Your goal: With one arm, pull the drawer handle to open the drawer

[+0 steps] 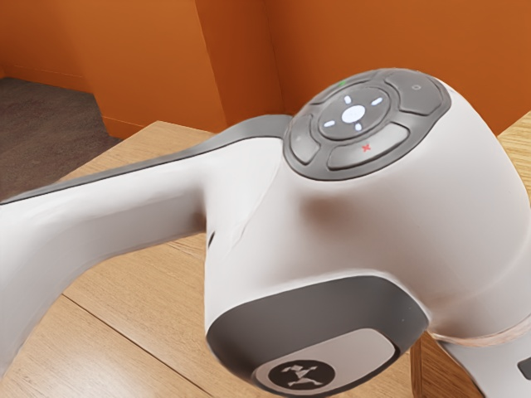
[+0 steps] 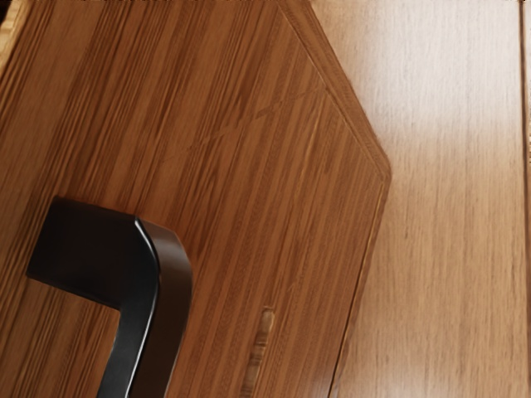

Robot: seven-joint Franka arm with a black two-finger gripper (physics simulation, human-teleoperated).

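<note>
A black drawer handle (image 2: 133,290) with a bent corner stands out from a dark striped wooden drawer front (image 2: 249,149), close under my hand in the wrist view. Paler wood (image 2: 448,207) lies beside the drawer front. Whether the drawer is open or shut cannot be told. In the exterior view my arm's white and grey wrist link (image 1: 348,224) sits close to the camera and hides what lies beyond it.
A light wooden tabletop (image 1: 124,315) runs under the arm. Orange walls (image 1: 149,50) stand behind it, with grey carpet (image 1: 41,116) at the exterior view's left. A wooden edge (image 1: 518,137) shows at the exterior view's right.
</note>
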